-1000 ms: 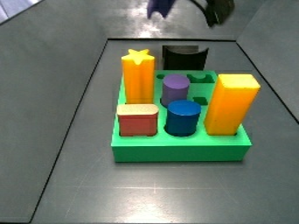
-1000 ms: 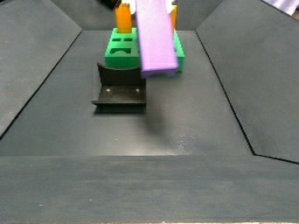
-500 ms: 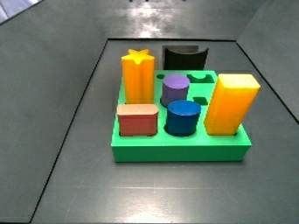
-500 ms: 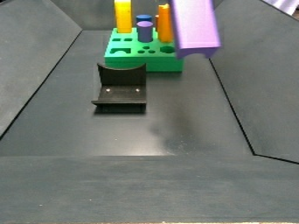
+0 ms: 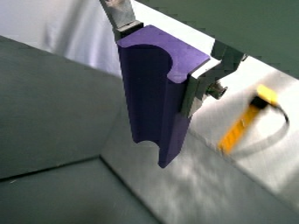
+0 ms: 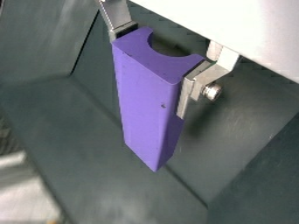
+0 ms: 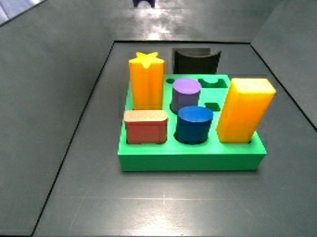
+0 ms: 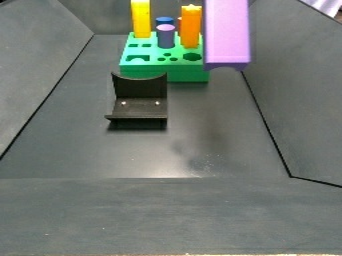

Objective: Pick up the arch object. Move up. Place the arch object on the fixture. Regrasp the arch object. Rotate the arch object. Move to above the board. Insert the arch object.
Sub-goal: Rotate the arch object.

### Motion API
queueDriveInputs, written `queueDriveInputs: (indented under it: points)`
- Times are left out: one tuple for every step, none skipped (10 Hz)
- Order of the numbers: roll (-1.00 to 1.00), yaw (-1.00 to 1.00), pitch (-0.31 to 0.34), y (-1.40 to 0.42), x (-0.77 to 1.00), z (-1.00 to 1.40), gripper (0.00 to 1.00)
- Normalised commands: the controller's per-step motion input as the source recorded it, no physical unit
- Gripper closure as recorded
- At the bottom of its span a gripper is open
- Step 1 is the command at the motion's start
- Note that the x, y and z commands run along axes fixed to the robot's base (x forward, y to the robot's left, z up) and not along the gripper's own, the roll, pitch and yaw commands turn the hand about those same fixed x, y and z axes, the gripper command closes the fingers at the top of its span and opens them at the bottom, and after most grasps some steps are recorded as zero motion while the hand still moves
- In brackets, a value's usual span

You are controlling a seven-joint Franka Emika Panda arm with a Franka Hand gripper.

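Dark grey and matte, the floor (image 7: pixel 74 185) fills both side views, a sunken tray with sloping walls. On it stands the board (image 7: pixel 192 155), a thick bright green slab also seen at the far end in a side view (image 8: pixel 160 68). Its pegs stand upright in their sockets: a tall orange block (image 7: pixel 246 110) at one front corner, a yellow star peg (image 7: pixel 146 81) behind on the opposite side, a red block (image 7: pixel 146 128) in front of the star, a blue cylinder (image 7: pixel 194 125) beside the red one, and a shorter purple cylinder (image 7: pixel 186 93) in the middle. An empty socket shows green beside that cylinder.

The fixture (image 8: pixel 138 97), black with a curved notch, sits on the floor just in front of the board in a side view, and appears behind the board in a side view (image 7: pixel 196 61).

The arch object (image 8: pixel 227 31), a long purple block, hangs tilted in the air, well above the floor and off to one side of the board and the fixture. Both wrist views show it close: a long purple body with a rounded groove along one face (image 5: pixel 156 94), its upper end clamped (image 6: pixel 149 101).

The end effector (image 5: pixel 170 59) is closed on the arch object's upper end, a silver finger (image 6: pixel 114 17) on one side and another (image 6: pixel 201 80) pressed to the opposite face. In a side view only a dark bit of it shows at the upper edge (image 7: pixel 144 4).
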Motion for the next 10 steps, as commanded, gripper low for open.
queueDriveInputs:
  points:
    - [-0.93,-1.00,0.017,0.04,-0.07,0.04,1.00]
    - [-0.92,-1.00,0.072,0.03,-0.02,0.02,1.00]
    - [-0.91,-1.00,0.110,0.03,0.00,0.00,1.00]
    - [-0.89,-1.00,0.198,0.01,0.00,0.01,1.00]
    - [-0.89,-1.00,0.229,0.01,-0.01,0.02,1.00]
    - [-0.90,-1.00,0.291,0.02,-0.03,0.03,1.00]
    - [-0.91,-1.00,0.358,0.02,-0.02,0.03,1.00]
    - [-0.92,-1.00,0.415,0.02,-0.01,0.03,1.00]
    - [-0.93,-1.00,0.455,0.02,0.00,0.03,1.00]
    - [-0.96,-0.98,0.543,0.02,0.02,0.03,1.00]
